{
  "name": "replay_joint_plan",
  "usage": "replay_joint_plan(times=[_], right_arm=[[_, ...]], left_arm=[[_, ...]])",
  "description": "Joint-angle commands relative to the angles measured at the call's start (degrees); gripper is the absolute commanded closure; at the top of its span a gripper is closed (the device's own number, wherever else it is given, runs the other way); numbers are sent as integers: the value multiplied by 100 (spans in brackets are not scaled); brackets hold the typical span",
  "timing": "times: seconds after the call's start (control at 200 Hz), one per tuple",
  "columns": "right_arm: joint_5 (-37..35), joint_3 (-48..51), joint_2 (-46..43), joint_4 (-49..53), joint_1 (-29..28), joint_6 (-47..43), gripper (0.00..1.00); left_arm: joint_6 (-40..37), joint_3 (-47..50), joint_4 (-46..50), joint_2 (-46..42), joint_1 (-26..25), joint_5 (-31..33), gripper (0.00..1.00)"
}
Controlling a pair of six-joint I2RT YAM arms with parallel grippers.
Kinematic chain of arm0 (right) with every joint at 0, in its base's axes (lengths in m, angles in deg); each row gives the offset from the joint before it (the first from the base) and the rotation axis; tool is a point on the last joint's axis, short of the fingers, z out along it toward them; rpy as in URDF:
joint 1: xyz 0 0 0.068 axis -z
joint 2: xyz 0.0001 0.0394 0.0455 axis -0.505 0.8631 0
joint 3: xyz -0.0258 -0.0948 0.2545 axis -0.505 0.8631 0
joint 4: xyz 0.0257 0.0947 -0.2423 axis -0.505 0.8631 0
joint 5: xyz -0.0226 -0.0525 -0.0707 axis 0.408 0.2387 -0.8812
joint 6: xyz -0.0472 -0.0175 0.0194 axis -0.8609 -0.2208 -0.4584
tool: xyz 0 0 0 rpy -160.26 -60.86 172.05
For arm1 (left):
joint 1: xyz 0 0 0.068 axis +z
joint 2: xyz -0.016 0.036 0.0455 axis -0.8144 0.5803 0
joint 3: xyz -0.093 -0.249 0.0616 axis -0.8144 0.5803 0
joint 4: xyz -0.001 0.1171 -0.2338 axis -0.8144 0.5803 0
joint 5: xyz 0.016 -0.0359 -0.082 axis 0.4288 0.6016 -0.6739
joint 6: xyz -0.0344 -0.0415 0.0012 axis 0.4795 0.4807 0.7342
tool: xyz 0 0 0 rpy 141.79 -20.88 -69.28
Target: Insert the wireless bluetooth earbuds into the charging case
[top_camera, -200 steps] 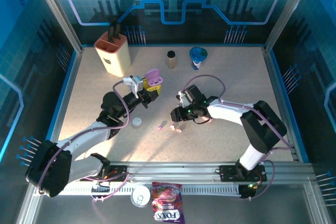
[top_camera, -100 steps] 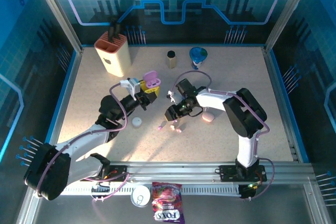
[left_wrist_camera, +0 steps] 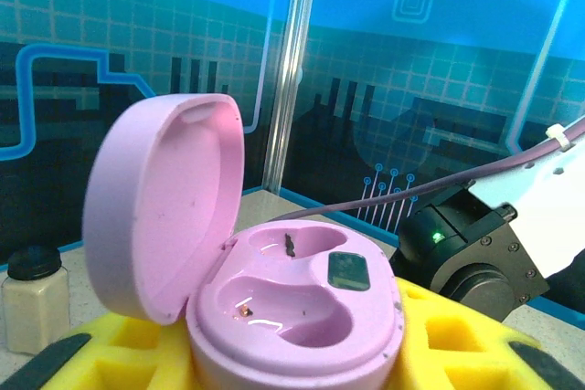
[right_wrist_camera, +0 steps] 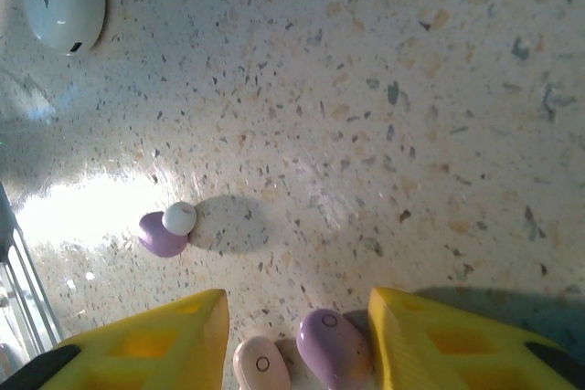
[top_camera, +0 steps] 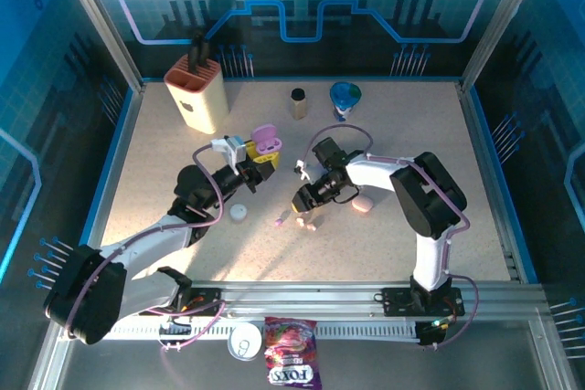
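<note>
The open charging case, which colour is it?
Lilac; the charging case shows best in left wrist view.

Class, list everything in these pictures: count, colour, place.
charging case: 1, lilac, open, in left gripper
earbuds: 4, two purple, two pink, mid-table
closed cases: 2, white and pink, mid-table
knife block: 1, tan, far left
bottle: 1, black cap, far edge
cup: 1, blue, far edge
sweet bag: 1, red, near rail
tin: 1, silver, beside bag
left gripper: 1, yellow pads, shut on case
right gripper: 1, yellow pads, open over two earbuds
</note>
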Motion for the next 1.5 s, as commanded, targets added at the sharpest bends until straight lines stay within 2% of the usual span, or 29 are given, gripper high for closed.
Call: replay_joint_plan(times=[0.0,0.32,0.55,0.685,0.805,0.975,1.226,1.336,1.496], right_arm=[[81,222,-148,364,52,-12,57],[38,263,-53,263,47,111,72],[-288,389,-191,-67,52,501,83],[-520,629,-481,-460,52,867,79],[-786,855,-684,-784,43,1279,83],[-1550,1582,-1297,-1476,50,1943,84],[-2559,2367,-1944,-1825,68,3002,85],[-2413,2843,-2081,-2465,85,3471,85],[-2152,2892,-2004,-2550,173,3482,79]], left_arm=[[24,71,-321,-26,37,-144,72],[28,89,-359,-5,40,-170,72],[6,112,-356,30,35,-153,72],[14,112,-356,77,34,-150,72],[23,105,-385,128,39,-160,72],[19,106,-400,200,37,-153,72],[69,28,-506,482,30,-235,72],[113,-12,-532,553,30,-266,72],[117,-40,-532,607,31,-301,72]])
